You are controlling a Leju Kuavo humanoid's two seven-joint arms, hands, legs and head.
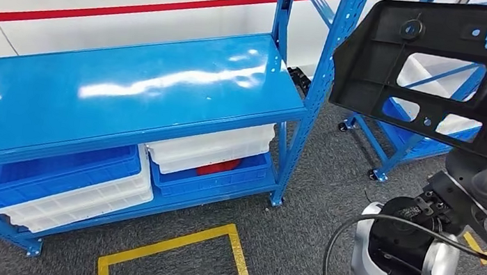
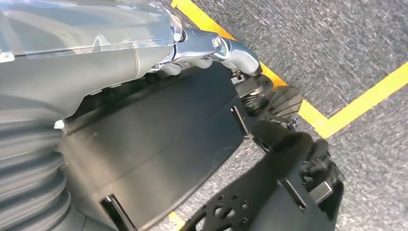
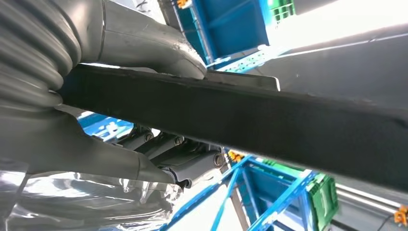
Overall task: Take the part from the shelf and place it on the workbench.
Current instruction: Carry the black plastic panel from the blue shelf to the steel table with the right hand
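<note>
One black part (image 1: 445, 71) gripped by right robot hand (image 3: 144, 115).

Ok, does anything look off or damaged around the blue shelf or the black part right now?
Nothing stands out. The right hand grips the black part, which is raised and tilted but looks intact. The blue shelf stands square, with its bins seated on the lower level.

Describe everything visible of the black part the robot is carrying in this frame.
The black part is a flat, matte panel that looks like moulded plastic, with several large cut-out windows, small round holes and a raised round boss. It is held up in the air at a tilt, off to the right of the blue shelf. The right hand grips its edge, thumb on one face and fingers on the other. In the left wrist view, the left hand lies against a dark panel.
</note>
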